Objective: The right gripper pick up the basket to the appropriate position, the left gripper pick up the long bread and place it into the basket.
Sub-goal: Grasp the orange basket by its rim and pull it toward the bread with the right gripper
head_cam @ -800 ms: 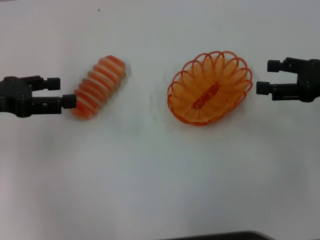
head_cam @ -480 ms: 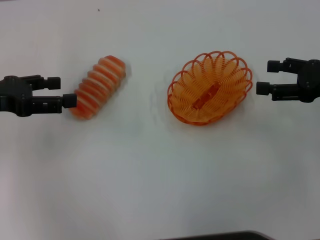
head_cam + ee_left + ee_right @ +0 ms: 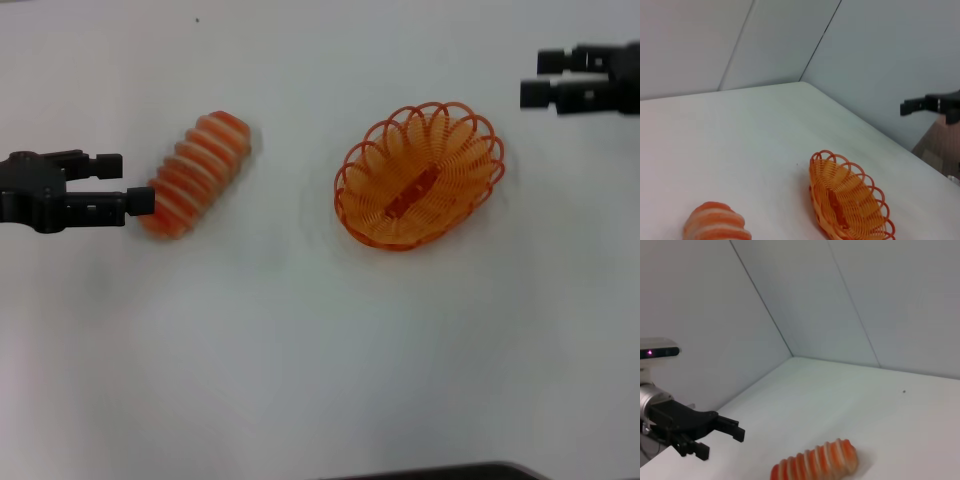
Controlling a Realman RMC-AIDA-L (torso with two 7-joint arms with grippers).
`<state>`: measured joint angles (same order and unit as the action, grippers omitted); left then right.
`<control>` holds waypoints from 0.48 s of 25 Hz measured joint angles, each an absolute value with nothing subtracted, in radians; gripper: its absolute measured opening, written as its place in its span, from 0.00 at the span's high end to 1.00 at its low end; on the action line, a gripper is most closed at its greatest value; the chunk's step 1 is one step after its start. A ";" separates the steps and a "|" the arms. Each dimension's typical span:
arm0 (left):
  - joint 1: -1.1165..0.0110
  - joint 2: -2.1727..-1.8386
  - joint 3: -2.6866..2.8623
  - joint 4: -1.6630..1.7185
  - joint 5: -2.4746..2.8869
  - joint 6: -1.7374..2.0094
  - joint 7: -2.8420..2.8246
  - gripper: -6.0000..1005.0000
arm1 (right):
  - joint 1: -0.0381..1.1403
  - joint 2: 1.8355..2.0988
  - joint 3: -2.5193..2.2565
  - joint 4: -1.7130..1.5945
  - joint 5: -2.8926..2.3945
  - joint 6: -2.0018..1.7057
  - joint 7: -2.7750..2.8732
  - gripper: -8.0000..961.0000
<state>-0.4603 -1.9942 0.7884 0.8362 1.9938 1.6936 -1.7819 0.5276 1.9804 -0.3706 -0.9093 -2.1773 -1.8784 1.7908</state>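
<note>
Right gripper (image 3: 536, 78) hangs beyond the basket (image 3: 420, 176), jaws apart; left gripper (image 3: 128, 182), jaws apart, hangs well above the bread (image 3: 195, 173), short of it

Plain white table (image 3: 320, 350) fills pretty much the whole head view, matte, evenly lit, only soft faint shadows on it. There's one tiny dark speck (image 3: 197, 19) near the far edge, and a dark curved edge of something (image 3: 440, 471) peeks in at the near side, can't tell what it is. From the wrist views, the table sits in a corner of pale grey-white panelled walls (image 3: 890, 65) with thin dark seams (image 3: 821, 41) running between the panels. Same panel look in the other wrist view (image 3: 850, 295). Past the table's edge there's a bit of brownish floor (image 3: 940, 150), looks like wood. Light is flat and diffuse all round.
</note>
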 joint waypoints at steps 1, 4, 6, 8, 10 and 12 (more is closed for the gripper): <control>-0.460 -1.994 0.788 0.836 1.993 1.694 -1.782 0.10 | 0.552 1.980 -0.392 -0.965 -2.178 -1.892 1.863 0.01; -0.460 -1.992 0.788 0.837 1.992 1.695 -1.782 0.10 | 0.607 1.980 -0.469 -1.099 -2.191 -1.898 2.049 0.01; -0.460 -1.992 0.788 0.837 1.992 1.694 -1.782 0.10 | 0.648 1.980 -0.526 -1.189 -2.230 -1.885 2.173 0.01; -0.462 -1.992 0.789 0.838 1.992 1.694 -1.782 0.10 | 0.688 1.984 -0.561 -1.242 -2.305 -1.866 2.242 0.02; -0.463 -1.992 0.788 0.838 1.992 1.693 -1.781 0.10 | 0.738 1.993 -0.604 -1.266 -2.443 -1.820 2.307 0.02; -0.464 -1.994 0.789 0.838 1.992 1.693 -1.779 0.10 | 0.776 2.006 -0.640 -1.260 -2.574 -1.774 2.340 0.02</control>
<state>-0.4638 -1.9937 0.7885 0.8376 1.9918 1.6935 -1.7788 0.7764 2.0057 -0.6395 -1.2600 -2.5744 -1.7745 2.3400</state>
